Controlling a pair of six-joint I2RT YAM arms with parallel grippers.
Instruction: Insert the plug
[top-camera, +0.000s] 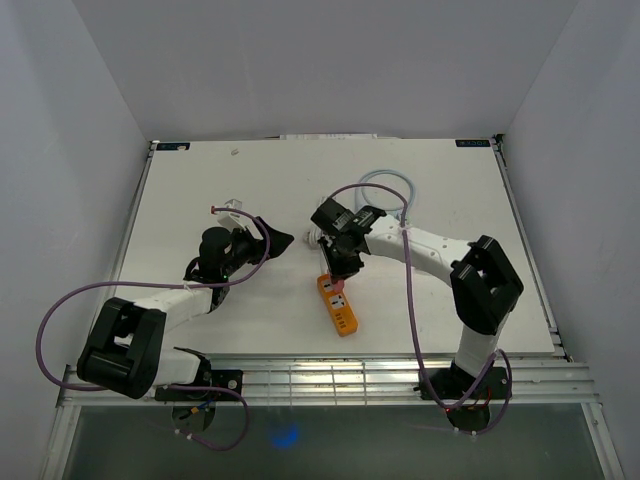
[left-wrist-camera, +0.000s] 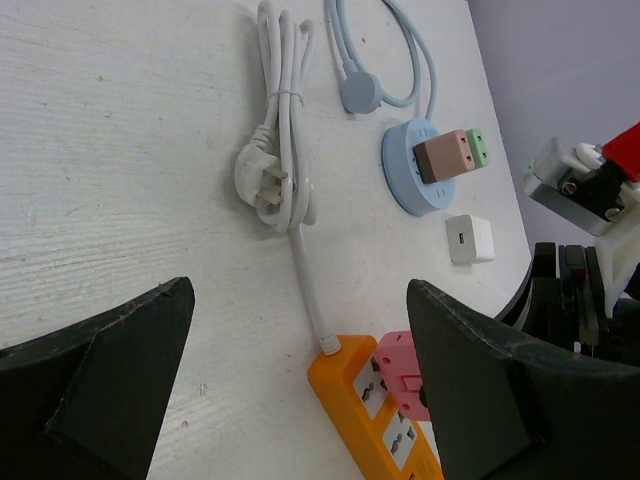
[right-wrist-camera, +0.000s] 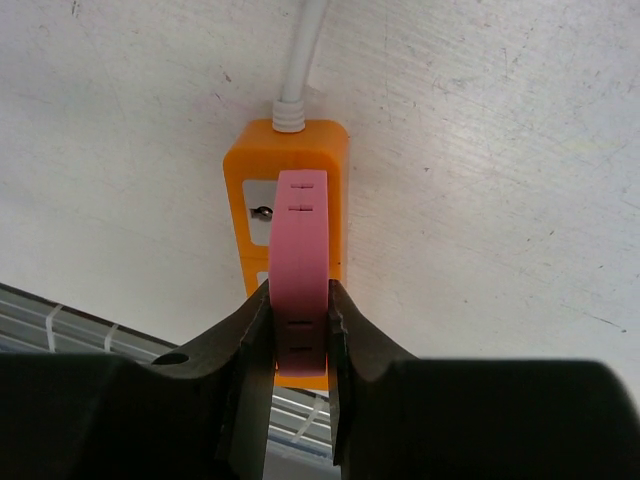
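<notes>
On the white table (top-camera: 250, 180) the orange power strip (top-camera: 339, 305) lies near the front edge, its long axis running roughly far to near, with its white cord (right-wrist-camera: 300, 60) leaving from the far end. The left gripper (top-camera: 278, 240) hangs off to the strip's left with its jaws spread wide, grasping nothing. The right gripper (right-wrist-camera: 300, 300) is clenched on the two sides of the pink plug (right-wrist-camera: 300, 260), which sits directly over the sockets at the strip's cord end. So pickup and alignment look done; pressing home and letting go seem left, though I cannot tell whether the pins have entered, since they are hidden underneath. The plug's long axis lies parallel to the strip's, one end toward the cord, its slotted face up
</notes>
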